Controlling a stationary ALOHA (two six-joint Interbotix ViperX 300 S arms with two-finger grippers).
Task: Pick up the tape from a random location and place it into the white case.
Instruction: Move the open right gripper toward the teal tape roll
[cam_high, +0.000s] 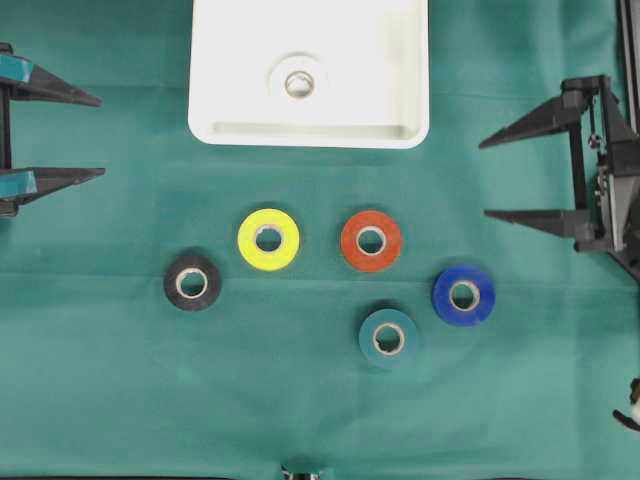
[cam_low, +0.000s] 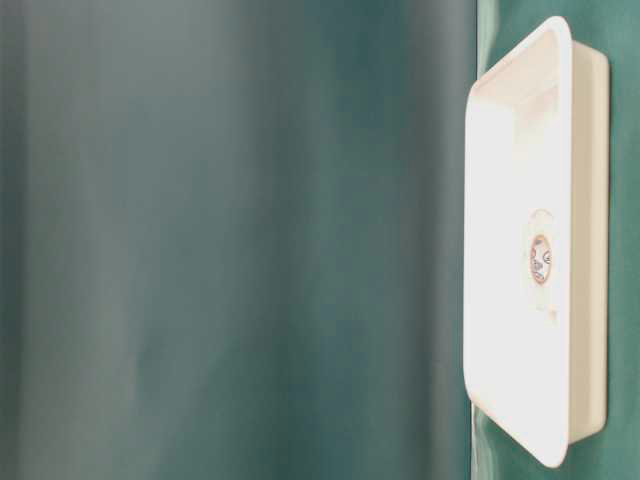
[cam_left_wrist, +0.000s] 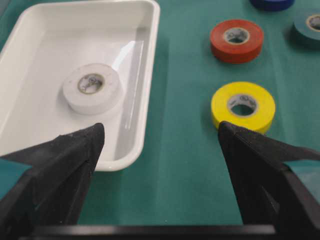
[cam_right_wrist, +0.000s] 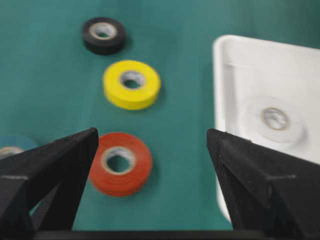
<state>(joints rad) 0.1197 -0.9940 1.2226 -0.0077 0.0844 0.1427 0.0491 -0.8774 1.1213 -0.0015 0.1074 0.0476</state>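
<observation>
The white case lies at the top centre of the green cloth, and a white tape roll rests flat inside it. Below it lie several more rolls: yellow tape, red tape, black tape, blue tape and teal tape. My left gripper hangs open at the left edge, far from every roll. At the right edge my right gripper also stands open and empty. The left wrist view shows the white roll in the case.
A green cloth covers the whole table. The table-level view shows the case lying flat, in a picture turned on its side, against a blurred green backdrop. In the right wrist view the red roll lies near the left jaw, the case to the right.
</observation>
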